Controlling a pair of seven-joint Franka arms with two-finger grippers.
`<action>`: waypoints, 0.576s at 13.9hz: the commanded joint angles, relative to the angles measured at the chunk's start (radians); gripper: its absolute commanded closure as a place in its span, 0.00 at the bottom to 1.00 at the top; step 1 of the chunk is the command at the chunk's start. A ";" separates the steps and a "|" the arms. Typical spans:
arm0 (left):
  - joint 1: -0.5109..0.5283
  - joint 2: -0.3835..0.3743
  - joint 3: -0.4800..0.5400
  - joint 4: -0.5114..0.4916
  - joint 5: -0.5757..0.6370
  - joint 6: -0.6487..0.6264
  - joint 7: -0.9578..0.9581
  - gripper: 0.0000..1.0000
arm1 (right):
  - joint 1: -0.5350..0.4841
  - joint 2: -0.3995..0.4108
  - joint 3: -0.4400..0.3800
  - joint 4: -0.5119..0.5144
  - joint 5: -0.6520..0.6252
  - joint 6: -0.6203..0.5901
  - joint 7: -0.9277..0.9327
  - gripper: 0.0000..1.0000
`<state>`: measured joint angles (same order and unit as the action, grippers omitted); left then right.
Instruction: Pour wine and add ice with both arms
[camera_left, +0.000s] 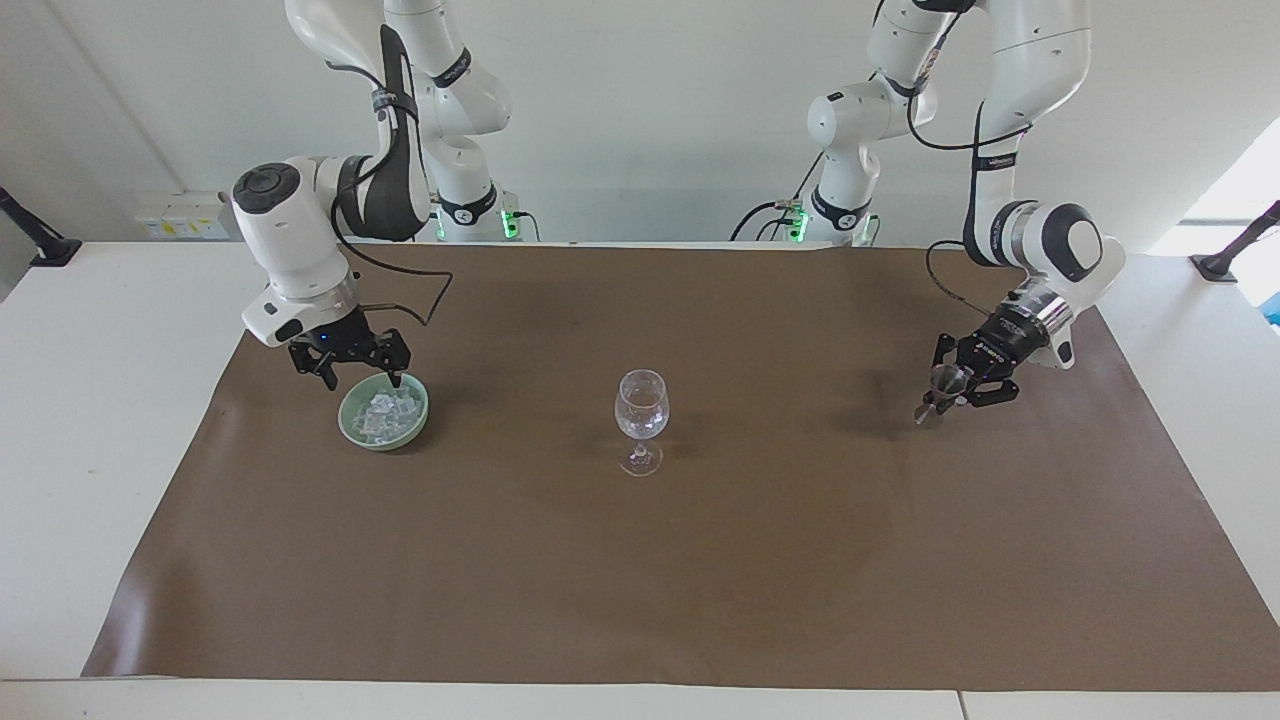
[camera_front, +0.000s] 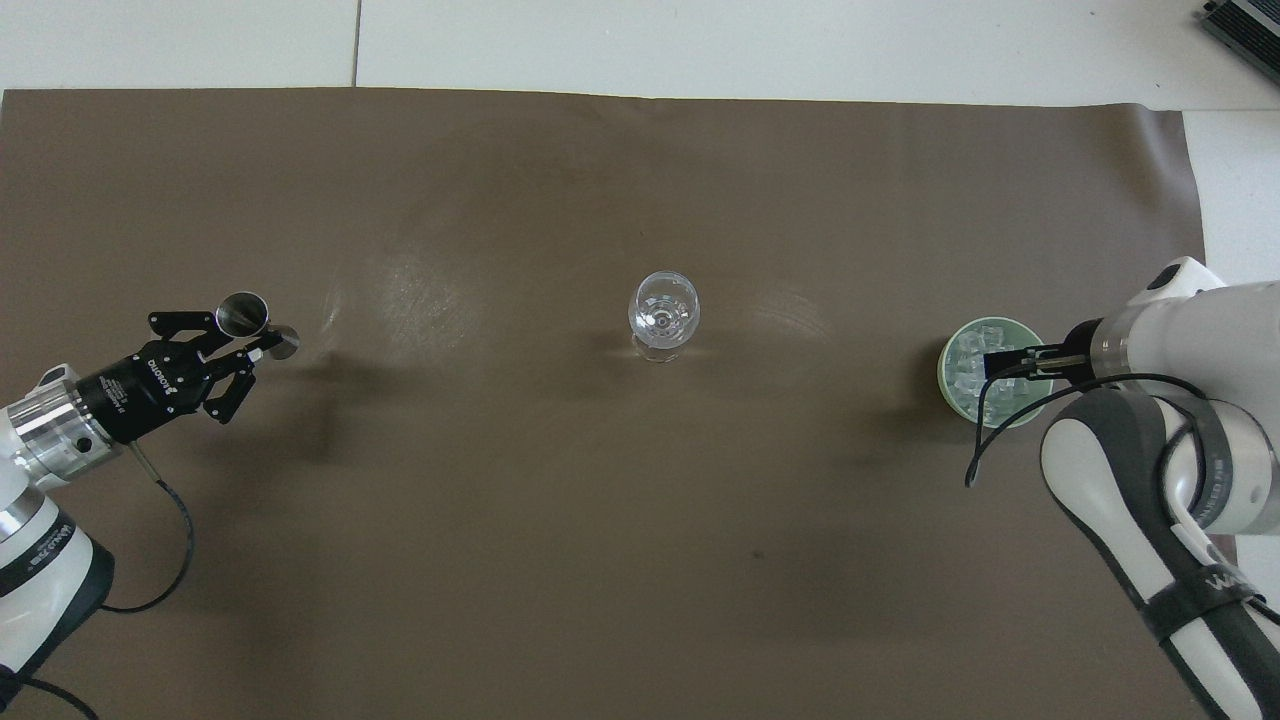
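The small shiny metal jigger is tilted low over the mat near the left arm's end of the table; whether its foot touches the mat I cannot tell. My left gripper is shut on its waist; both also show in the overhead view, the gripper and the jigger. Clear liquid shows in the wine glass. The pale green bowl holds a heap of clear ice cubes. My right gripper is open just over the bowl's rim nearer to the robots. The clear stemmed wine glass stands upright mid-mat.
A brown mat covers most of the white table. In the overhead view the glass stands between the jigger and the bowl, roughly in one line. The right arm's wrist hangs over the mat beside the bowl.
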<state>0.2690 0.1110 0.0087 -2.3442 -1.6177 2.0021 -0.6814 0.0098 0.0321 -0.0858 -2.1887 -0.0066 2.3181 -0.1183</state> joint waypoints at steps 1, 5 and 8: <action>0.027 0.022 -0.010 -0.040 -0.086 -0.045 0.006 1.00 | -0.013 0.034 0.005 -0.037 -0.003 0.096 -0.020 0.07; 0.025 0.039 -0.010 -0.041 -0.129 -0.054 0.034 1.00 | -0.011 0.046 0.006 -0.054 -0.003 0.110 -0.017 0.17; 0.021 0.065 -0.010 -0.041 -0.172 -0.052 0.097 1.00 | -0.011 0.040 0.006 -0.063 -0.004 0.093 -0.018 0.19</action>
<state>0.2757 0.1617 0.0073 -2.3755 -1.7476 1.9738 -0.6428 0.0097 0.0926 -0.0859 -2.2282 -0.0066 2.4122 -0.1184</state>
